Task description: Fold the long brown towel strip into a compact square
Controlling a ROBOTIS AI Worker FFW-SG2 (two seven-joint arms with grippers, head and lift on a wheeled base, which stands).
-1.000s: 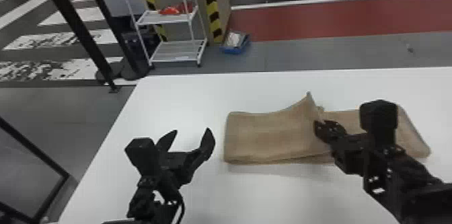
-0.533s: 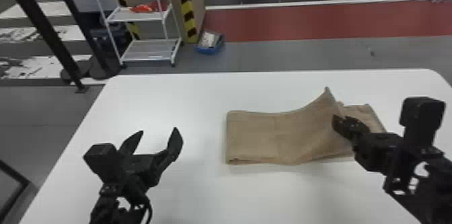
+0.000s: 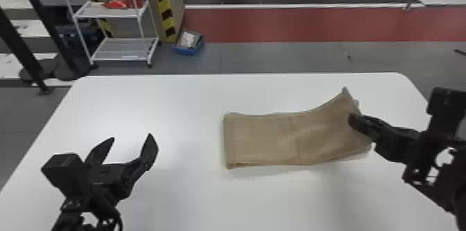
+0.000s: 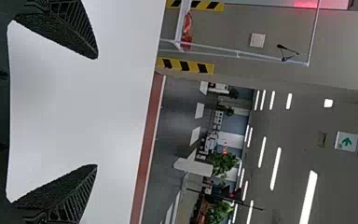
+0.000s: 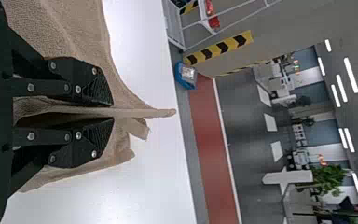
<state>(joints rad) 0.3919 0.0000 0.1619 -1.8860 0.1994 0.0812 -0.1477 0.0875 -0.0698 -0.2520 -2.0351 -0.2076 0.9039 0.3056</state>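
The brown towel (image 3: 270,140) lies folded over on the right half of the table, its right end lifted into a peak. At that raised end is my right gripper (image 3: 353,121). In the right wrist view, my right gripper (image 5: 112,112) is slightly open on the towel (image 5: 70,28), with a ridge of cloth between its fingers. My left gripper (image 3: 130,143) is parked over the table's left part, well left of the towel, fingers apart. The left wrist view shows my left gripper (image 4: 97,112) open with nothing between its fingers.
The white table (image 3: 194,192) has its far edge beyond the towel. On the floor behind stand a white shelf rack (image 3: 118,48) with red items and a blue bin (image 3: 189,43), past the table's far left.
The head view has shifted to the right. My right gripper has moved rightward with the towel end, covering more of the layer beneath. The left gripper stays open.
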